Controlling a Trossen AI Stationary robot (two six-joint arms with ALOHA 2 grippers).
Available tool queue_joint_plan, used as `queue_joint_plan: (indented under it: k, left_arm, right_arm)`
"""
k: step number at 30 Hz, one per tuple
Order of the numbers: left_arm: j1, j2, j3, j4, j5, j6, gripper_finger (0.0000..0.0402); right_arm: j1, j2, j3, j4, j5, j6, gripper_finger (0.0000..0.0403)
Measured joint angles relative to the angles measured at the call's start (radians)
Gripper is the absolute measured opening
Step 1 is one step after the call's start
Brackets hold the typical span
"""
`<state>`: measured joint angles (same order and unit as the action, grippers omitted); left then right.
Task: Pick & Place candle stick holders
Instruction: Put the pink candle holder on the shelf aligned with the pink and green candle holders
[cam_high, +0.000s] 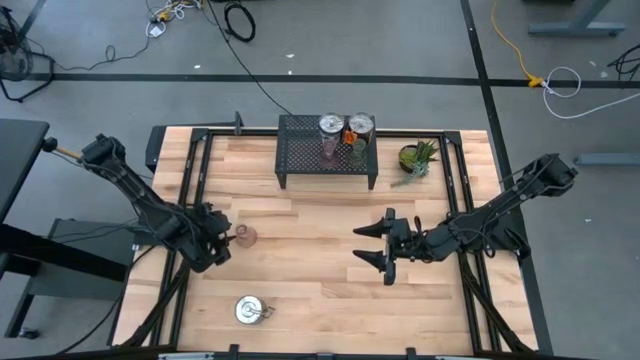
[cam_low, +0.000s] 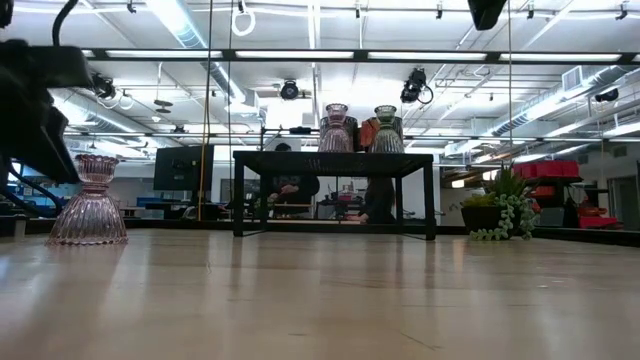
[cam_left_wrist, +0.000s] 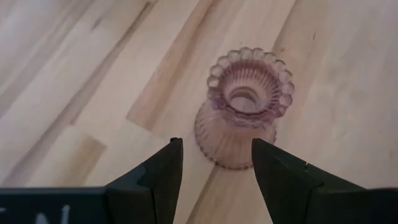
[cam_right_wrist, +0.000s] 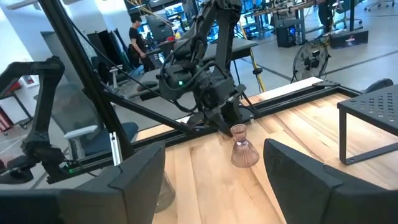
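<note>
Room: grey workshop floor with cables around a wooden table; benches and a person show beyond it in the right wrist view.
Rack: a black mesh rack stands at the table's far edge, near the middle.
On the rack: two silver-lidded glass jars, an orange part between them, plus a pinkish and an olive-green glass candle stick holder.
Plant: spiky green plant just beside the rack, toward the far right corner.
Pink glass holder: upright on the table near its left edge, standing free.
Left gripper: fingers parted, just left of the pink glass holder, not touching it.
Silver-lidded glass jar: alone near the table's near edge, left of centre.
Right gripper: jaws wide apart, empty, over the table's middle, right of centre.
</note>
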<state>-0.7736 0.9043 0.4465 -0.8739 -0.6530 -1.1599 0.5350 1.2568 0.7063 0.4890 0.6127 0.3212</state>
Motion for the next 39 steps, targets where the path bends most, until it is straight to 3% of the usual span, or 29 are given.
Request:
queue_joint_plan:
  k: [19,23,28,39]
  left_arm:
    - [-0.011,0.000,-0.239,0.526,-0.219,0.181,0.0195]
    - [-0.011,-0.001,-0.270,0.566,-0.238,0.172,0.0188]
    - [-0.011,-0.001,-0.294,0.602,-0.290,0.169,0.0124]
    - [-0.011,-0.001,-0.295,0.606,-0.311,0.182,0.0123]
  right_arm:
    - [0.000,0.000,0.000,0.005,0.000,-0.016,0.0269]
    - [0.000,0.000,0.000,0.005,0.000,-0.016,0.0269]
    - [0.000,0.000,0.000,0.005,0.000,-0.016,0.0269]
    - [0.000,0.000,0.000,0.005,0.000,-0.016,0.0269]
